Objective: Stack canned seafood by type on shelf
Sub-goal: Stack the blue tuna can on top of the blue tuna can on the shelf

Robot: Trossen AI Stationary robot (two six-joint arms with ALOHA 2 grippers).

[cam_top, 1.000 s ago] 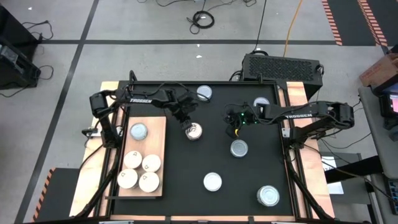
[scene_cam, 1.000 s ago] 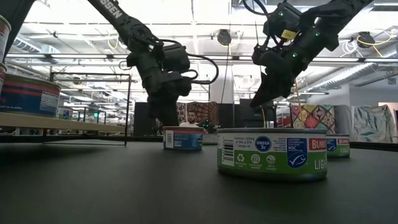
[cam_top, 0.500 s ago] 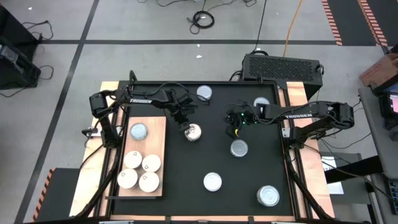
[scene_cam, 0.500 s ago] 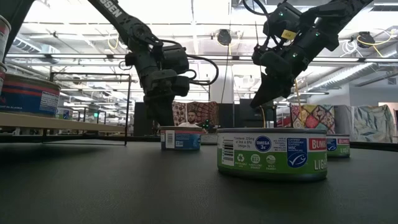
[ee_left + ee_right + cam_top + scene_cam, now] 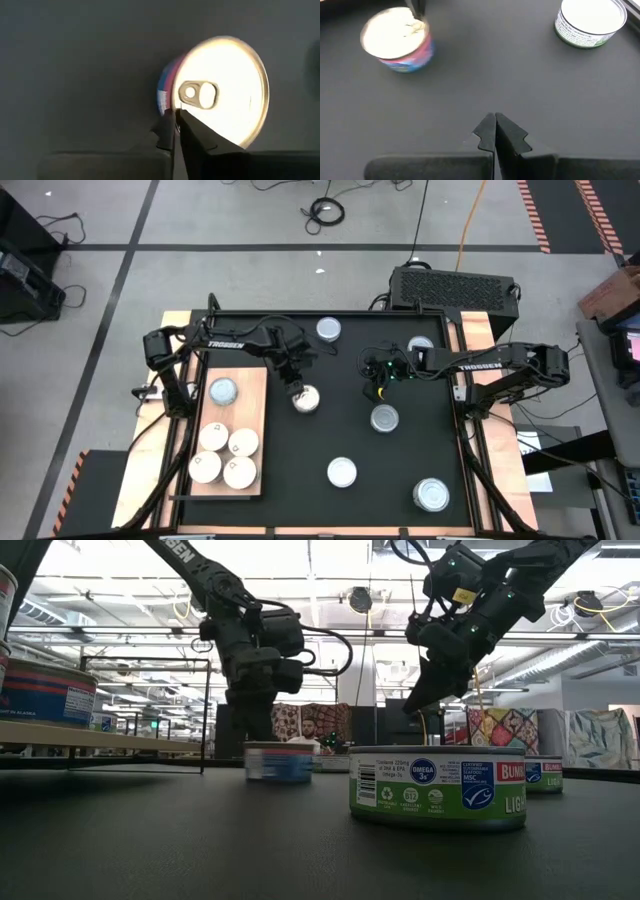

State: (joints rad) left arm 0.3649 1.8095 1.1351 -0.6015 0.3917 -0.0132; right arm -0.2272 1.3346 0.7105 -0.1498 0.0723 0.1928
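Two dark jointed arms; white "TROSSEN" lettering; black cables.

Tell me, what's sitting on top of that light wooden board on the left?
Five round tins rest on the wooden board: one silver-topped tin alone, and a cluster of four cream-topped tins nearer the front. Whether any hide more tins beneath cannot be seen from above.

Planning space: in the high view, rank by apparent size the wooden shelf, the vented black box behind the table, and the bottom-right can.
1. wooden shelf.
2. vented black box, though it may sit lower, farther from the camera.
3. bottom-right can, clearly smallest.
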